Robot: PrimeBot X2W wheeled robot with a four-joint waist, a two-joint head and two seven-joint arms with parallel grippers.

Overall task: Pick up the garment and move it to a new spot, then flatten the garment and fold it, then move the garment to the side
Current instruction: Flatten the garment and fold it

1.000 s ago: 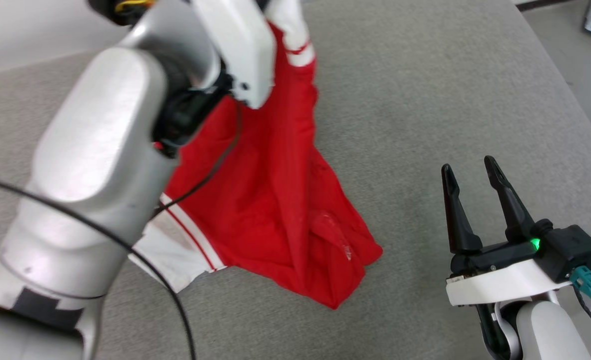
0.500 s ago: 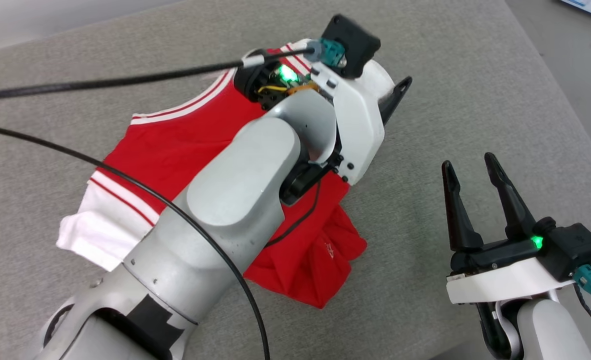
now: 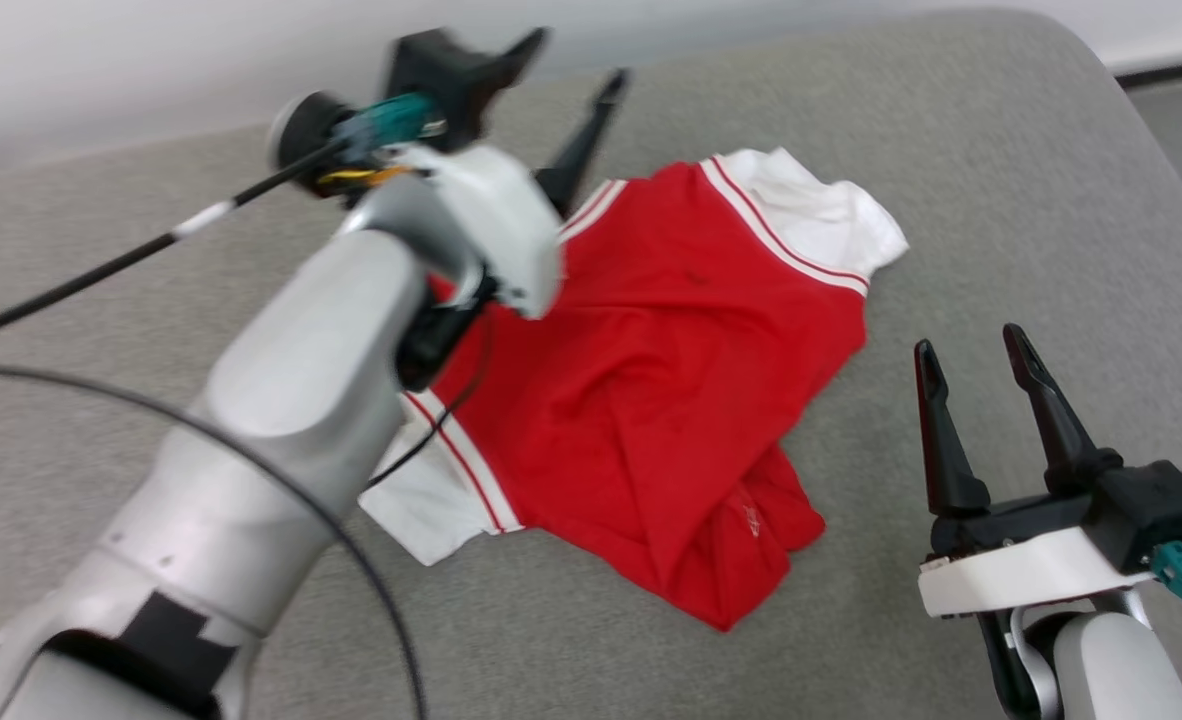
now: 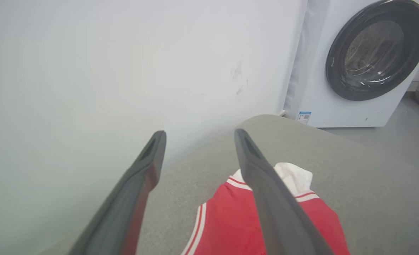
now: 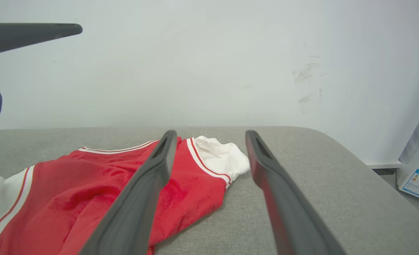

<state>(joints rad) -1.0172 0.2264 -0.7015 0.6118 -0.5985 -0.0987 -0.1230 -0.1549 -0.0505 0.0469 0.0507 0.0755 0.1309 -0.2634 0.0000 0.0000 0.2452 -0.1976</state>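
- The left gripper [image 3: 579,52] has its two dark fingers spread wide with nothing between them. It is up in the air over the far left edge of the garment [image 3: 671,370] and clear of the cloth.
- Its fingers point away towards the pale wall [image 4: 89,71]. The head view blurs it.
- A black cable [image 3: 81,275] runs off from the left wrist towards the left, and the pale left forearm crosses over the garment's near left part.
- The right gripper [image 3: 968,340] also stands with its fingers apart and empty. It is held up in the air at the right, near the garment's right edge but not touching it, fingers pointing to the far wall.
- The garment lies rumpled on the grey padded surface [image 3: 1001,200], about the middle of it, with a plain red side up.
- One white sleeve with red-and-white striped trim lies at the far right. The other lies at the near left, partly under the left arm.
- The red body is creased, and its near end is bunched into folds towards the front right.
- Beyond the surface's far right corner stands a white washing machine [image 4: 369,63] with a dark round door, on a grey floor.
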